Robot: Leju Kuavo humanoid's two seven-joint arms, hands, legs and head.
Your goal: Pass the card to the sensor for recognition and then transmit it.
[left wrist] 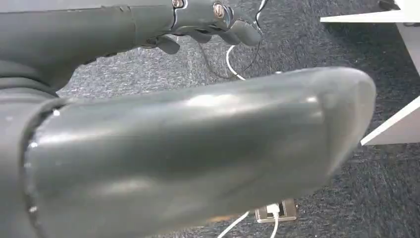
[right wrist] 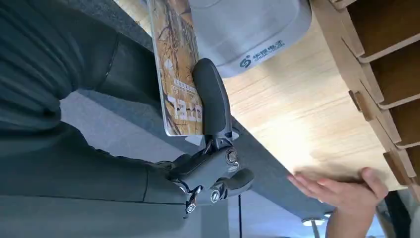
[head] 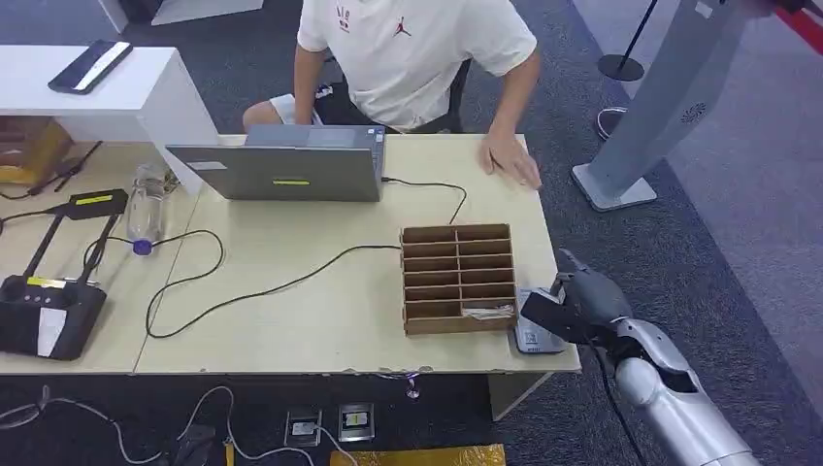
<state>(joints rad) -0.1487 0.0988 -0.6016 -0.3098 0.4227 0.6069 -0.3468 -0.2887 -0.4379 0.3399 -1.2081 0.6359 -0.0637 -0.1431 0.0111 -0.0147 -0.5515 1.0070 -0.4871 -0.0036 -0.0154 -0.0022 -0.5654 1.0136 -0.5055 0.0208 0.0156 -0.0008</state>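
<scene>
**Mia:** While the right hand [head: 573, 303] sits by the table's [head: 320, 311] corner, what is it holding?

**Ben:** A card [right wrist: 179, 74] with an orange picture on it. In the right wrist view a dark finger [right wrist: 213, 96] presses flat on the card's face and the rest of the hand is behind it, so the card is held tight.

**Mia:** Where does it need to go?

**Ben:** To the sensor [right wrist: 247, 29], the little white box on the table just beside the cardboard rack [head: 458, 279]. The card is right next to it, hanging over the table's edge.

**Mia:** How should the hand do this well?

**Ben:** I think it should move slowly, keep the pinch firm, and lay the card's flat face over the sensor's top. It should also stay away from the rack's wall (a bump could knock the card loose).

**Mia:** Which way does the card point?

**Ben:** Its long side sticks straight out from the hand, and the far end points at the sensor.

**Mia:** And the left hand [left wrist: 208, 17]?

**Ben:** It hangs over the carpet with fingers curled in, holding nothing.

**Mia:** Who else is there?

**Ben:** A person [head: 408, 58] sits at the far side by a laptop [head: 281, 167], one hand [head: 511, 160] flat on the table.
</scene>
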